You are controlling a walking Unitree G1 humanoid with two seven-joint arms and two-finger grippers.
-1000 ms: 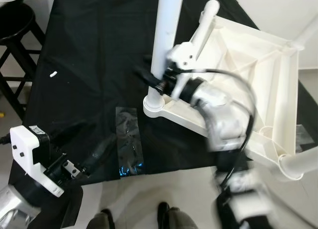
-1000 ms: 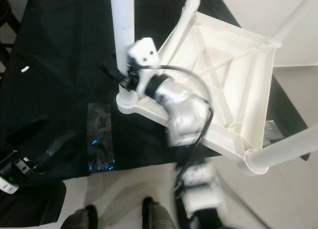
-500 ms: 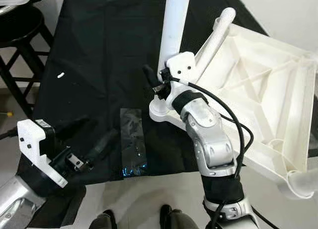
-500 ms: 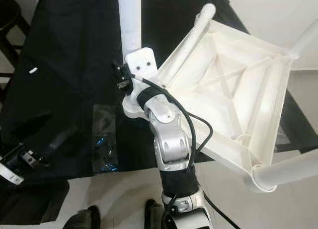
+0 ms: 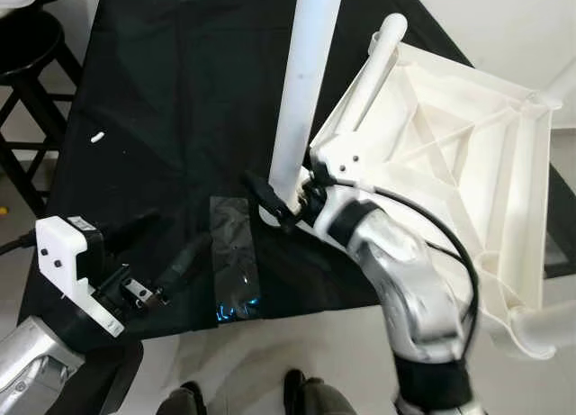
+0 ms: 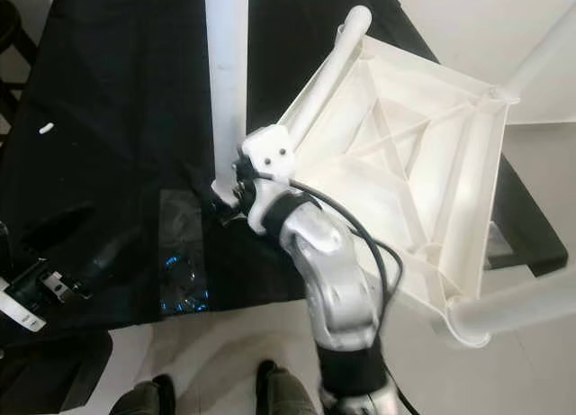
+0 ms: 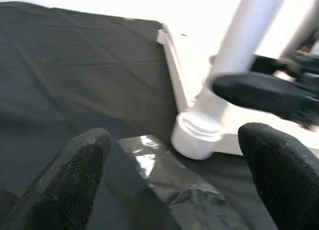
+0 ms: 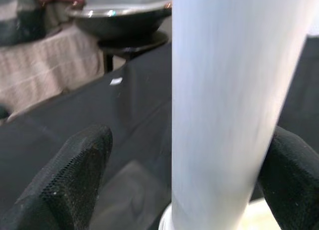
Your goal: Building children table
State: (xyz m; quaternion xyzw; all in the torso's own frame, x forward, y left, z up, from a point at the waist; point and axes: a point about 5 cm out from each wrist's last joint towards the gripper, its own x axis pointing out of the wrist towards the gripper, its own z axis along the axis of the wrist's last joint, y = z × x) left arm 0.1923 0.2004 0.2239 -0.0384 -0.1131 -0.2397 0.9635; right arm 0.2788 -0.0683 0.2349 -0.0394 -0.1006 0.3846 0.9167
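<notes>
On the black cloth-covered table [image 5: 162, 91], an overturned white plastic children's table [image 5: 450, 154] with an upright white tubular leg [image 5: 301, 91] straddled (not visibly pinched) by the right gripper's [image 5: 281, 203] spread fingers [image 8: 75, 175]; left gripper [image 5: 171, 253] low, fingers [image 7: 75, 165] apart, near a clear plastic bag [image 5: 232, 262].

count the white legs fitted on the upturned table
3: one upright leg by the right pincer, one far right, one near right.
</notes>
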